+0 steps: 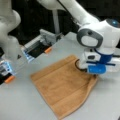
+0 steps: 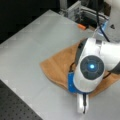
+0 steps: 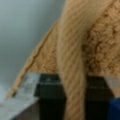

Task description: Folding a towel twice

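Clearly one towel [image 1: 62, 87] lies spread on the grey table [image 1: 20, 105], mostly flat, its edge at a front view's right bunched up where the single gripper [image 1: 93, 73] sits on it. At the wrist, a woven band of cloth [image 3: 72, 75] runs between the dark fingers [image 3: 50, 97], pinched tight (soft, light terry, limp enough to drape; best taken by an edge or corner).

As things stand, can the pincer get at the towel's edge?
Apparently yes: the wrist view shows a fold of the towel already standing between the pincer fingers, seemingly pinched. In a front view the arm sits low over the towel's right edge, nothing in the way.
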Motion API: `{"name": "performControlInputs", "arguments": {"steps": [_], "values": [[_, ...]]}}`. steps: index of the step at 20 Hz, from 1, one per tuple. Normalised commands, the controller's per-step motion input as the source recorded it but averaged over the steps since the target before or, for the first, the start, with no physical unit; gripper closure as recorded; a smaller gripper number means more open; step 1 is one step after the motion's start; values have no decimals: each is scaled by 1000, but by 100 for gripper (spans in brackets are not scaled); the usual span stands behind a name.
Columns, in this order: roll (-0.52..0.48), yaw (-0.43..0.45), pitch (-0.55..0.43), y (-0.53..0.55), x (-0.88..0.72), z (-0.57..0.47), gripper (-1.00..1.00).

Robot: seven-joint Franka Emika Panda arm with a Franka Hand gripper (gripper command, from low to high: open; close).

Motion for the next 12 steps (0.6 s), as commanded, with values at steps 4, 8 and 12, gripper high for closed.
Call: {"name": "performControlInputs", "arguments": {"steps": [4,8,12], "values": [[-20,-104,-364,-196,-905,-66,100],[-3,-98,-347,-86,-601,-132,100],[-4,-83,-293,14,-348,-143,100]]}}
